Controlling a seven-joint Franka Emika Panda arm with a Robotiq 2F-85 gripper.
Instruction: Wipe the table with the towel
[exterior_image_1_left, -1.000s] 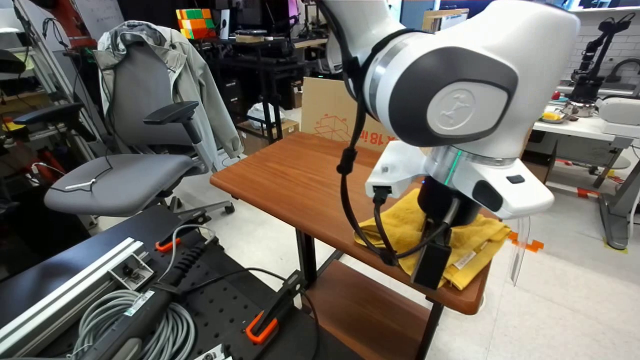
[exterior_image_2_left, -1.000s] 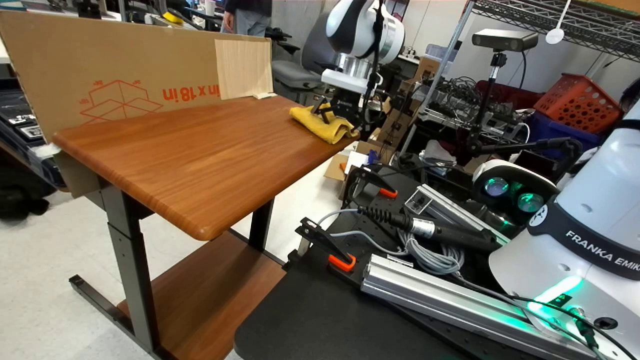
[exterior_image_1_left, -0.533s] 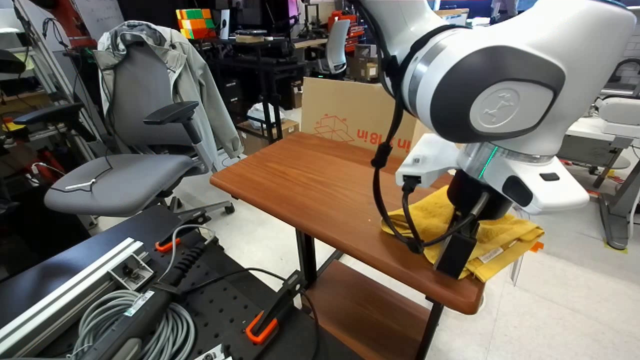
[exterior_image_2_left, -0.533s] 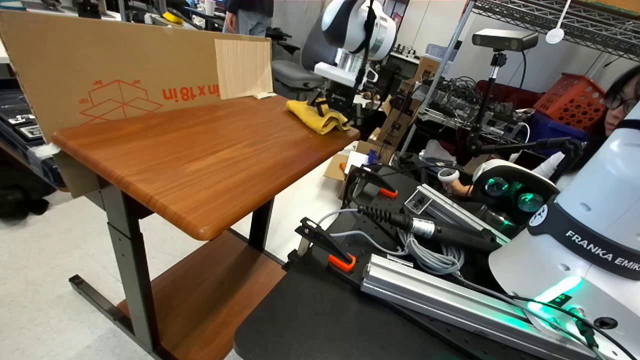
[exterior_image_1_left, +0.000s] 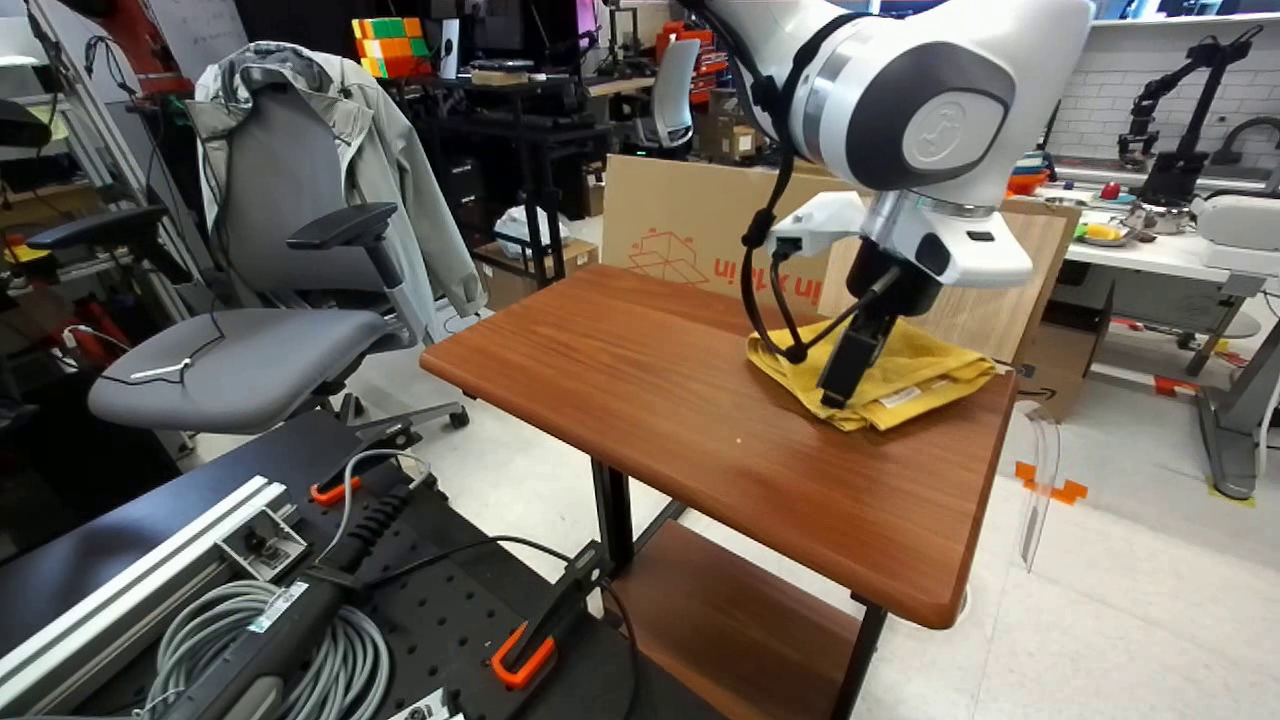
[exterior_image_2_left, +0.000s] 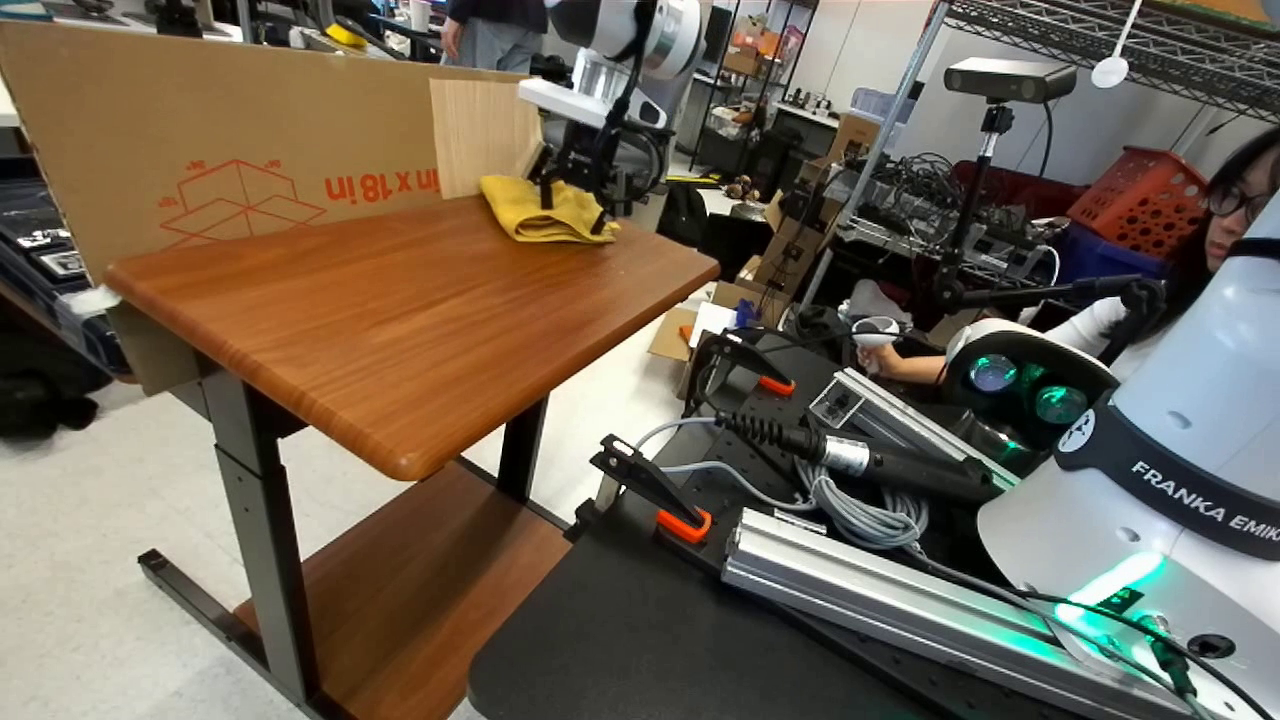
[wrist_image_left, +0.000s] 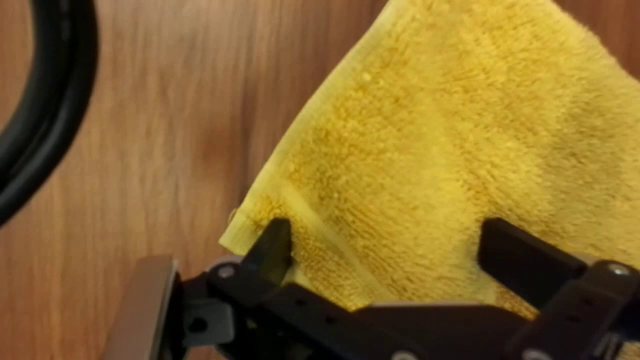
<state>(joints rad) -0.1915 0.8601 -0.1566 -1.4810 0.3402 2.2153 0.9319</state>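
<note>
Your gripper (wrist_image_left: 385, 225) rests its fingers (wrist_image_left: 525, 260), spread well apart, on a folded yellow towel (exterior_image_1_left: 920, 362) just in front of the pale wood board (exterior_image_2_left: 480, 140) at the back of the brown table (exterior_image_1_left: 640, 370). Nothing is pinched: in the wrist view the cloth runs on beneath and between the two tips, one of them near a corner of the fabric. Both exterior views place the towel on the tabletop, at the board's end; whether cloth and board touch cannot be told. A cardboard panel (exterior_image_2_left: 330, 120) stands behind the board and reaches well past it along the same edge.

You appear to be partway through the job. Done, as far as the scene shows: the towel is down on the wood with the fingers over it, ready to be driven by pressure rather than by a grip. Which parts have been wiped cannot be read from the surface. Left, in all likelihood, is the long stretch of wood running away from the board toward the table's other end, and the strip between the towel and the edge opposite the board. On that wood, farther from the board than the towel, lies a tiny pale speck (exterior_image_1_left: 739, 440), too small to identify. If it is dirt, your wipe has yet to take it up.
</note>
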